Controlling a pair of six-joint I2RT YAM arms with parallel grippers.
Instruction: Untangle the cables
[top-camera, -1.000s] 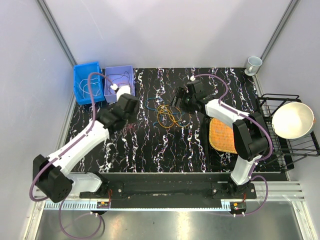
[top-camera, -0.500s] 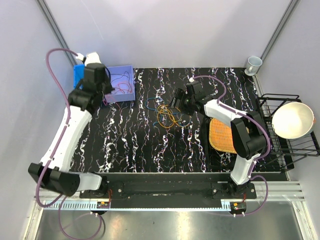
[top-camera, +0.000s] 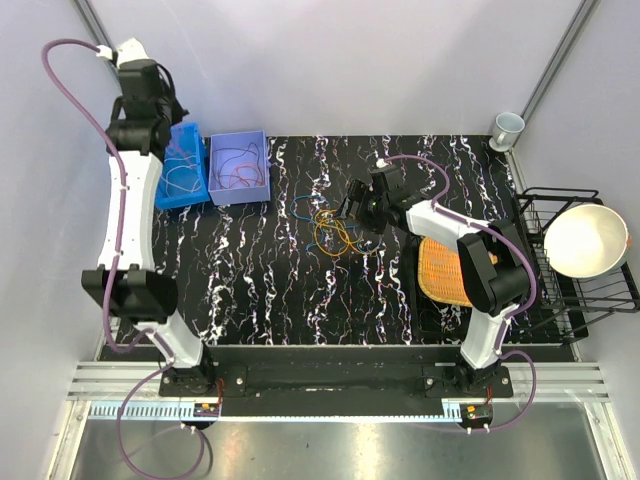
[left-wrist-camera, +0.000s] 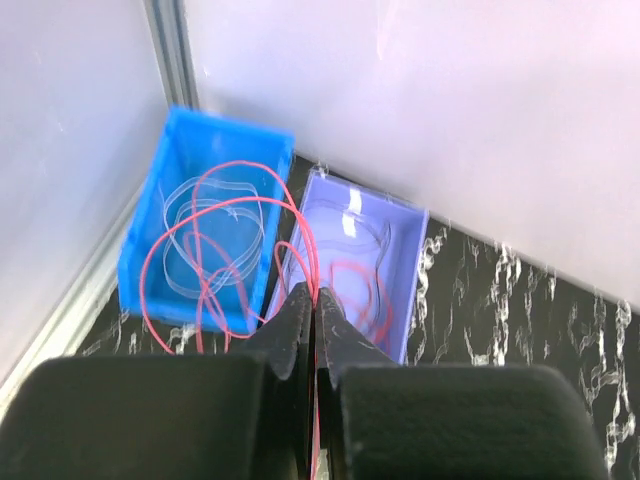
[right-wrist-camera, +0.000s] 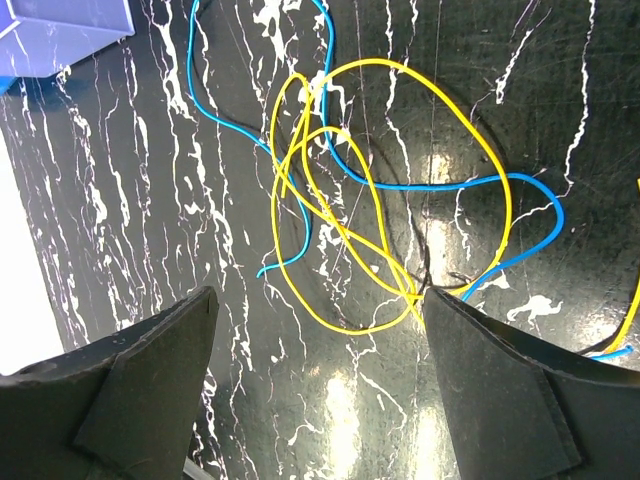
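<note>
My left gripper (left-wrist-camera: 316, 298) is raised high over the back left corner (top-camera: 160, 105), shut on a thin red cable (left-wrist-camera: 215, 225). The cable's loops hang over the blue bin (left-wrist-camera: 145, 255) and the purple bin (left-wrist-camera: 405, 235). Clear whitish cables (left-wrist-camera: 205, 215) lie in the blue bin. My right gripper (right-wrist-camera: 318, 295) is open just above the table, its fingers (right-wrist-camera: 150, 380) either side of a tangle of yellow cable (right-wrist-camera: 345, 235) and blue cable (right-wrist-camera: 440, 185). In the top view that tangle (top-camera: 335, 228), with orange loops, lies mid-table beside the right gripper (top-camera: 352, 208).
The blue bin (top-camera: 160, 190) and purple bin (top-camera: 238, 190) stand at the back left. An orange woven mat (top-camera: 445, 270) lies under the right arm. A black wire rack (top-camera: 600, 290) with a white bowl (top-camera: 585, 240) stands at the right, a cup (top-camera: 508, 127) at the back right.
My left arm has swung from the table beside the purple bin up and back to the left corner, drawing the red cable up. My right gripper has barely moved at the tangle.
</note>
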